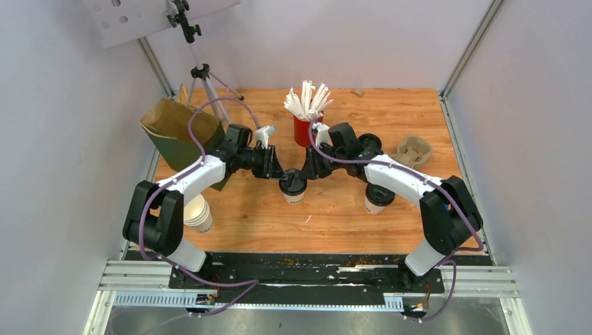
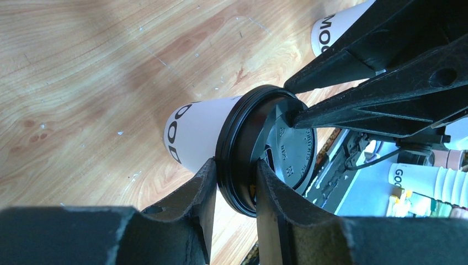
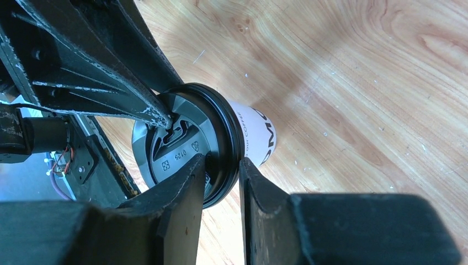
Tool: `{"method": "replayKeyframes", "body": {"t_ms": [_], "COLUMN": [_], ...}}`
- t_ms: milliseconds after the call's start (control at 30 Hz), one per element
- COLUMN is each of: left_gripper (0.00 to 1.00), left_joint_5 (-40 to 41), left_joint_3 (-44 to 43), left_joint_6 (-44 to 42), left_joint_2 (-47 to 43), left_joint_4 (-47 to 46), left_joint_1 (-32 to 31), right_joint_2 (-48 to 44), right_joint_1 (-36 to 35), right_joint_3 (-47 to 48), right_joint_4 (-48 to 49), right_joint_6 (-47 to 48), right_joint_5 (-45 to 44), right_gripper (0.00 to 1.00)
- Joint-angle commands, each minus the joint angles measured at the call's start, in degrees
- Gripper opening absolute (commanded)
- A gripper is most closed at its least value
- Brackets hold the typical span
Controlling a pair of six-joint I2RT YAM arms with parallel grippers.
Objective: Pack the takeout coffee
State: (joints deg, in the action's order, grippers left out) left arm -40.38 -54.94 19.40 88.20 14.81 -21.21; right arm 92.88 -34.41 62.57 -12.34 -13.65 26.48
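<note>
The takeout coffee point(image 1: 293, 188), a white paper cup with a black lid, stands at the table's middle. My left gripper point(image 1: 279, 174) reaches it from the left and my right gripper point(image 1: 308, 172) from the right. In the left wrist view the left gripper point(image 2: 236, 164) is shut on the lid's rim point(image 2: 243, 149), one finger outside and one on top. In the right wrist view the right gripper point(image 3: 222, 160) pinches the lid's rim point(image 3: 221, 138) the same way, opposite the left fingers point(image 3: 110, 77). The green paper bag point(image 1: 178, 129) lies open at the far left.
A second lidded white cup point(image 1: 378, 199) stands under my right arm. A red cup of white sticks point(image 1: 306, 129) stands just behind the grippers. A cardboard cup carrier point(image 1: 410, 150) is at the right, a stack of white cups point(image 1: 197, 213) at the near left, and a tripod point(image 1: 204, 77) behind the bag.
</note>
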Motion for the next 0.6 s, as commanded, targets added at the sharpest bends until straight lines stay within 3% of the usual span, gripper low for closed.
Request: {"method": "replayKeyframes", "body": {"t_ms": [0,367,567], "left_gripper": [0.34,0.37,0.45], "left_joint_5": [7.8,8.2,-2.5], "left_joint_3": [4.3,5.5,1.8], "left_joint_6": [-1.6,-1.2,-2.7], "left_joint_2": [4.0,5.9,6.6], "left_joint_4": [3.1,4.1,-1.3], "left_joint_1": [-0.4,-0.8,-1.0], "right_joint_2": [1.2,0.4,-1.9], "right_joint_1": [0.2,0.2,0.2], "right_joint_3": [-3.1,-5.7,-4.0], "right_joint_4": [-2.7,-1.7,-4.0], "right_joint_6": [0.8,-1.1,-2.7], "right_joint_5": [-4.9,-5.5,-4.0], "right_gripper": [0.28,0.28,0.3]}}
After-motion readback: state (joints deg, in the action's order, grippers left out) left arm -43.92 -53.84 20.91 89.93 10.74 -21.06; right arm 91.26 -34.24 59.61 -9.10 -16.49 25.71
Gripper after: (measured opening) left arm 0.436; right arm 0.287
